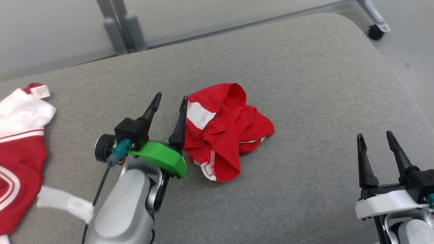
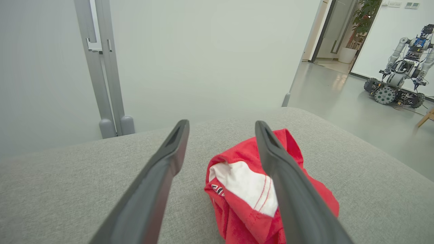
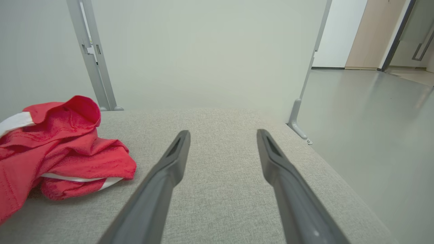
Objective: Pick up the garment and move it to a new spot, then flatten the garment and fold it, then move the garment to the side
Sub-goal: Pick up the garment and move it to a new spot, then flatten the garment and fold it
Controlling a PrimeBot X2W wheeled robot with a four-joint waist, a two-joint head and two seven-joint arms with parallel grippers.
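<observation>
Grey cushion (image 1: pixel 305 84), bunched red garment (image 1: pixel 223 135) running near-to-far, left pincer (image 1: pixel 171 97) spread, right pincer (image 1: pixel 374 134) spread

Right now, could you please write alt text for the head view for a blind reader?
A crumpled red garment lies on a grey cushion, the open left tool beside it. The open right tool sits lower right; another red-and-white garment lies far left.
</observation>
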